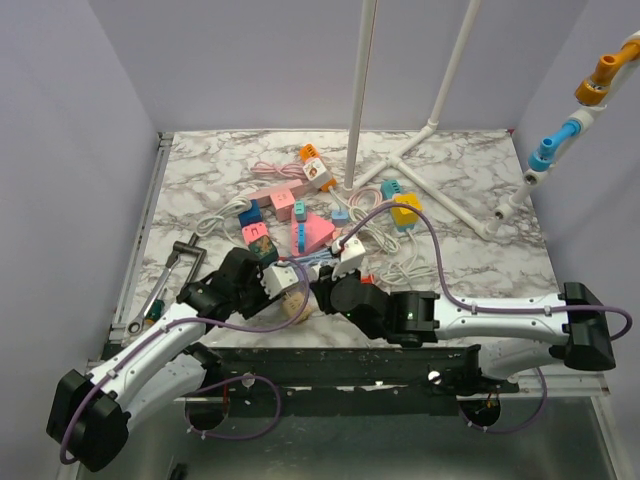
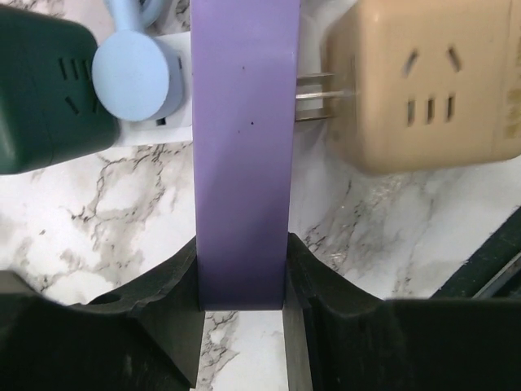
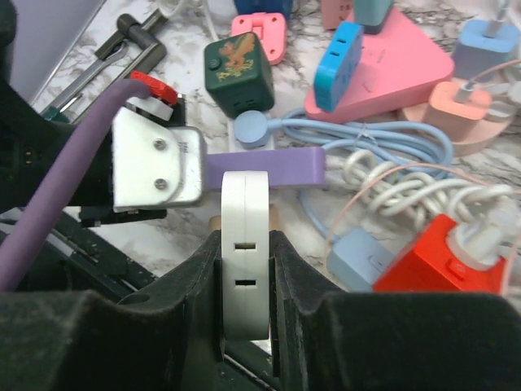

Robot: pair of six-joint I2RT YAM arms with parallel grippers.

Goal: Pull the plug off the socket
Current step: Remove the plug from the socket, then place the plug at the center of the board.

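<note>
Grip of left gripper closed on purple bar, flat sides between jaws. Same for right gripper, pinched on white plug up off the table. Beside the bar, beige block in neither gripper, its prongs exposed.

Lilac walls enclose a marbled table bearing a white pipe frame.

Purple bar separate from tan block
The flat bar stands on edge just right of the dark green cube; bare metal prongs stick out of the tan block's side, farther right.
</note>
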